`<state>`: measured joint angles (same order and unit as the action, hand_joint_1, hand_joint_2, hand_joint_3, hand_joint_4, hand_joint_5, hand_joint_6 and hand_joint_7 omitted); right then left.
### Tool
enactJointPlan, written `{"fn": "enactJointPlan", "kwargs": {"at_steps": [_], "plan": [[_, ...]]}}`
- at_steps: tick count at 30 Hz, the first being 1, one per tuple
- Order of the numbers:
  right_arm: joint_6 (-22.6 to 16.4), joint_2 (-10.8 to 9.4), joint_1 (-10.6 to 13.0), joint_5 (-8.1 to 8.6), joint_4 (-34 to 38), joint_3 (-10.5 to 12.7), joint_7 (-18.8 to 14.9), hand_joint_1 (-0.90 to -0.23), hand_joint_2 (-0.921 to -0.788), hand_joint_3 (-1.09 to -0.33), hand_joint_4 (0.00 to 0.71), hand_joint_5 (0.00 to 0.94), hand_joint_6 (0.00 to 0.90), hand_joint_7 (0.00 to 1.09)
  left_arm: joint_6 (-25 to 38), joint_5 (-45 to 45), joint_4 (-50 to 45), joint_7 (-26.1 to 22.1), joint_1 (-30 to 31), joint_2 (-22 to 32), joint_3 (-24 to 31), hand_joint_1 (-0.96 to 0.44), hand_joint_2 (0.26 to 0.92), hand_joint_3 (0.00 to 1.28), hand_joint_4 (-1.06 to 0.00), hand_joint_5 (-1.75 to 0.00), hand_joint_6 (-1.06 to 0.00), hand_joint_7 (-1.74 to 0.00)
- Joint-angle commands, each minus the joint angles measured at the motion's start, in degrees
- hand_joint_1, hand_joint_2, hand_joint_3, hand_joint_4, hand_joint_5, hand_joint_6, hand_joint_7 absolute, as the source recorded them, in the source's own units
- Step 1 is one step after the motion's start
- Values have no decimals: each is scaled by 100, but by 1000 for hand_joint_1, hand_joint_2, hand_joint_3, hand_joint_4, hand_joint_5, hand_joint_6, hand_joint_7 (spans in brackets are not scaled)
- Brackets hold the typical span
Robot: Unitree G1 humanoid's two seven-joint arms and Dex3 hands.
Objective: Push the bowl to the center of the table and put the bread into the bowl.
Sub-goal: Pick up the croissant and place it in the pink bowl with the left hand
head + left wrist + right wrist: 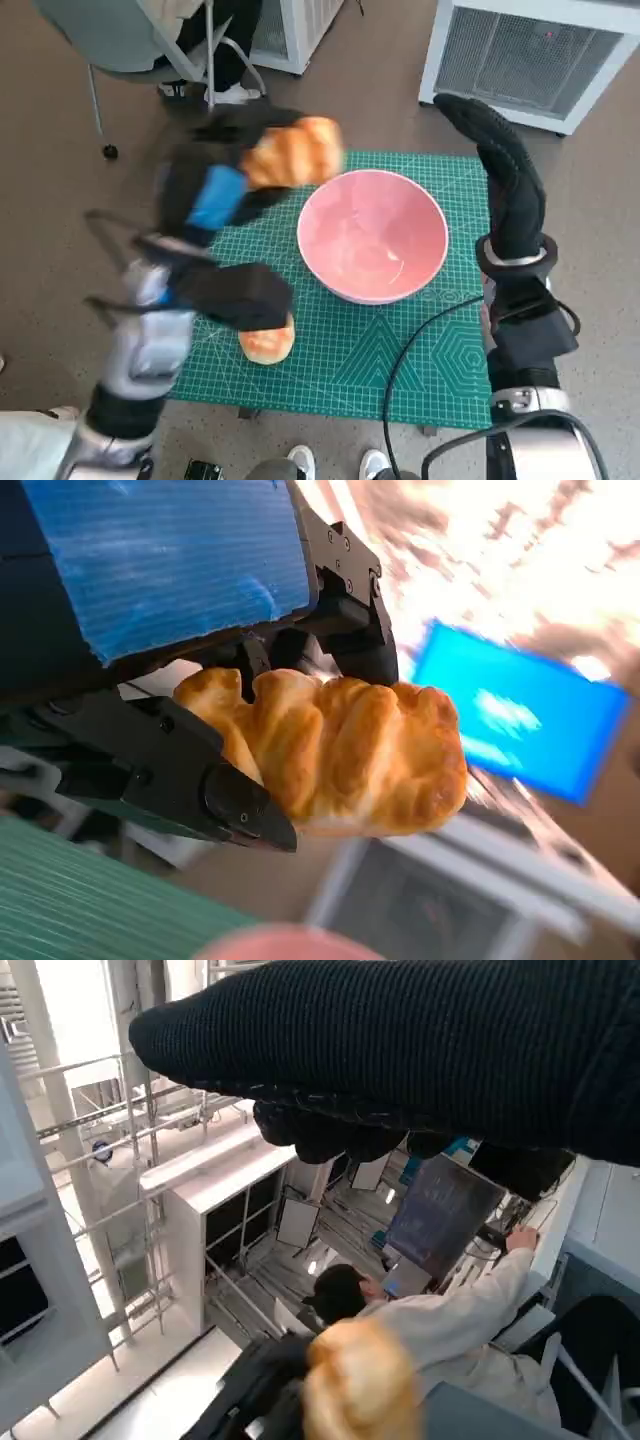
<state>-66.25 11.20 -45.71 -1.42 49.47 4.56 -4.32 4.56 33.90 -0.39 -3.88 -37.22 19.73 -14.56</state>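
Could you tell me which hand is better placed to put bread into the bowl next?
The left hand: it already holds a bread lifted beside the pink bowl. The right hand holds nothing and hangs to the right of the bowl.

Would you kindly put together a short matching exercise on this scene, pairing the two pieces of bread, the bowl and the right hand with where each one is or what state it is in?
Things:
1. bread
2. second bread
3. pink bowl
4. right hand

States:
A. lying on the green mat, partly under the left arm
B. open, raised beside the bowl, holding nothing
C. held in the air by the left hand
D. standing on the mat, with nothing in it

Pairs: 1-C, 2-A, 3-D, 4-B
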Motion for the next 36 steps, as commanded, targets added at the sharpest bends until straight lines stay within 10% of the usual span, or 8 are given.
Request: {"fn": "enactJointPlan", "kwargs": {"at_steps": [1,18,23,28,36], "plan": [[81,70,82,-12,27,21,-31,-585,-921,-785,344,0,165,370,-262,67,642,-65,-331,-118,-254,-1,920,22,-800,-1032,-621,-1176],[160,100,137,-138,-109,67,101,-585,-921,-785,343,0,163,373,-1134,-210,3179,-518,-1101,-471,-734,0,921,103,-707,-1214,-539,-1179],[156,98,166,-159,-142,72,122,-585,-921,-785,343,0,163,374,-1070,-424,3348,-1499,-1206,-351,-821,-239,920,78,-308,-218,-328,-300],[140,99,186,-160,-159,69,129,-589,-921,-784,343,0,161,373,-987,-575,3117,-2407,-1232,-133,-823,-404,921,75,-61,-36,-190,-77],[149,78,178,-134,-161,64,118,-599,-921,-780,343,0,156,372,-923,-696,2323,-2684,-889,161,-598,-498,921,67,-2,-1,-117,-8]]}}
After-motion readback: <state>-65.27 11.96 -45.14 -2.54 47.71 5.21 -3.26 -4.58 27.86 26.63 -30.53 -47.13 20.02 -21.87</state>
